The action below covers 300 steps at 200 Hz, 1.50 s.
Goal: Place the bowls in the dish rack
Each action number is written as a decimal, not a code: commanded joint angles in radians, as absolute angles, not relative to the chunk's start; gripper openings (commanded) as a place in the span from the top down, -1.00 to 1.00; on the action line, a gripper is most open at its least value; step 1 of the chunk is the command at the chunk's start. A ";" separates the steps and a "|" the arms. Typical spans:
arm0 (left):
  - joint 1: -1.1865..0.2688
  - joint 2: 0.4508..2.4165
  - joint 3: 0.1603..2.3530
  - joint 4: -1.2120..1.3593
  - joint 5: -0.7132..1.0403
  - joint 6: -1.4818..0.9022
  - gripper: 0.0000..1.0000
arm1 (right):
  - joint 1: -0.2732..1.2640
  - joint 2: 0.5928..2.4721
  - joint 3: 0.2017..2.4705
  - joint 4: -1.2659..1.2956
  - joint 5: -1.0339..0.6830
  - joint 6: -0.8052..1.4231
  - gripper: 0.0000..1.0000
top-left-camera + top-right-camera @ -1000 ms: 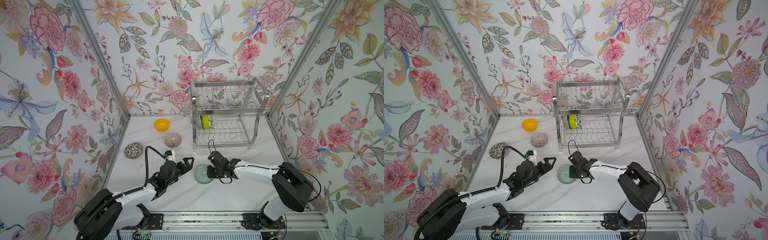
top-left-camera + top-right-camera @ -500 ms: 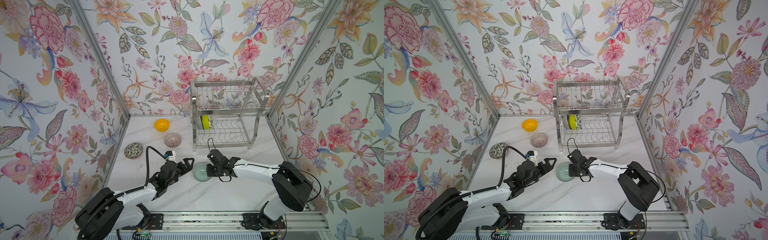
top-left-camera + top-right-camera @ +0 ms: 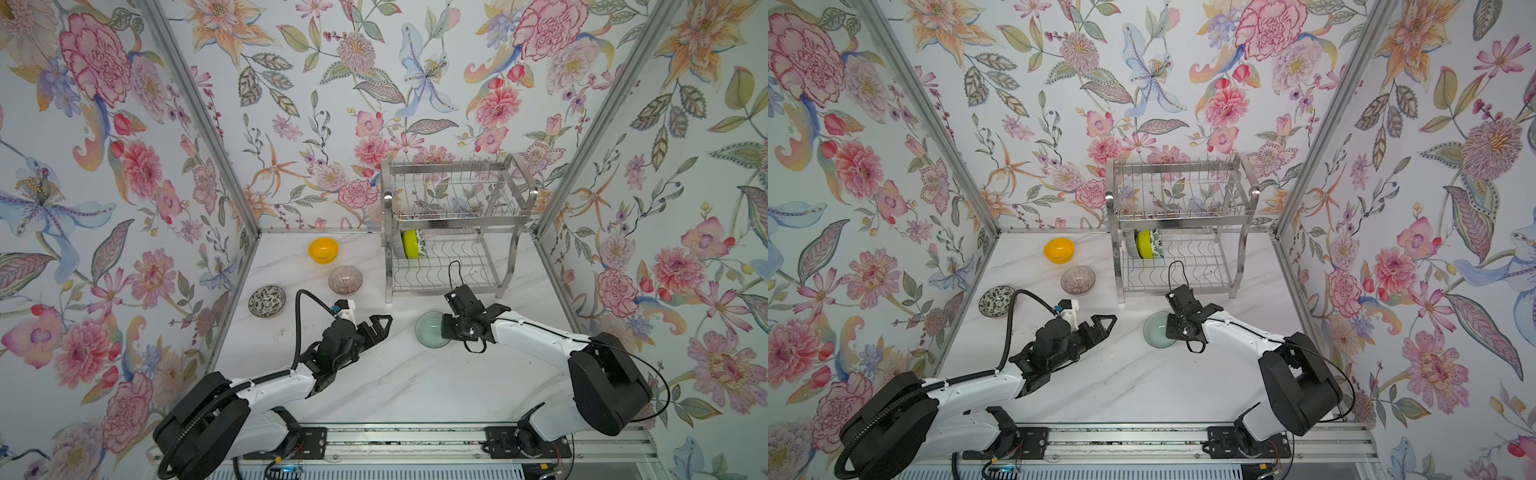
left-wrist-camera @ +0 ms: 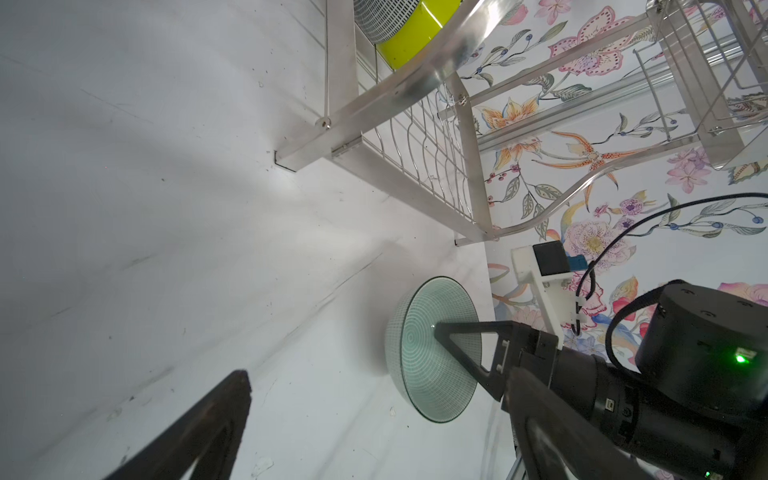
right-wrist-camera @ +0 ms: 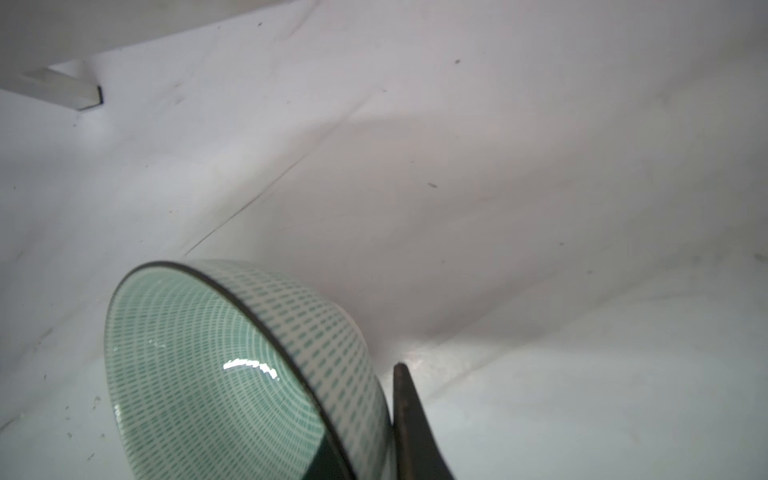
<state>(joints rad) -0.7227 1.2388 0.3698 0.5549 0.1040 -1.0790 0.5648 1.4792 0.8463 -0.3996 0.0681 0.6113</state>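
My right gripper (image 3: pixel 448 328) (image 3: pixel 1172 329) is shut on the rim of a pale green bowl (image 3: pixel 430 328) (image 3: pixel 1155 330) (image 4: pixel 432 349) (image 5: pixel 208 374), one finger inside and one outside. The bowl is tipped up on its side just over the tabletop in front of the dish rack (image 3: pixel 453 168) (image 3: pixel 1179 166) (image 4: pixel 374 108). A lime-green bowl (image 3: pixel 411 244) (image 3: pixel 1145 243) (image 4: pixel 415 37) stands on edge on the rack's lower tier between two patterned bowls. My left gripper (image 3: pixel 379 326) (image 3: pixel 1105 323) (image 4: pixel 378 372) is open and empty, left of the green bowl.
On the table left of the rack sit an orange-yellow bowl (image 3: pixel 323 250), a pinkish ribbed bowl (image 3: pixel 345 280) and a dark leaf-patterned bowl (image 3: pixel 267 301) near the left wall. The rack's front leg (image 3: pixel 389 286) stands close to the right gripper. Flowered walls enclose three sides.
The right gripper has closed on the green bowl's rim, tipped it up and carried it a little right, toward the rack. The left arm has stayed put.
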 commanded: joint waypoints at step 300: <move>-0.861 1.414 0.807 0.327 -0.012 -0.769 -0.40 | 0.729 1.338 0.990 -0.033 0.235 0.543 1.00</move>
